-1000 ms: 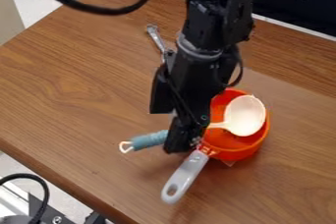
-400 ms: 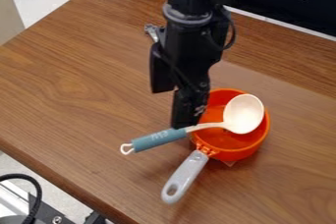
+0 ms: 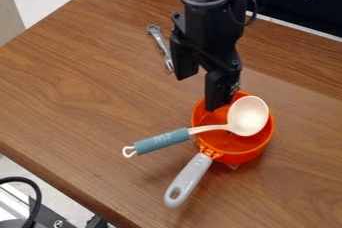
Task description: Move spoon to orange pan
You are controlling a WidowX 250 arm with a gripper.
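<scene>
Toward two o'clock we've shifted our gripper, spread and empty; the orange pan props the spoon, its handle overhanging toward eight.

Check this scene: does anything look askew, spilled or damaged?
Nothing looks spilled or damaged. The cream spoon with teal grip lies slanted across the round orange pan, its grip jutting past the rim, so it looks slightly askew.

a lab, judging by robot arm
</scene>
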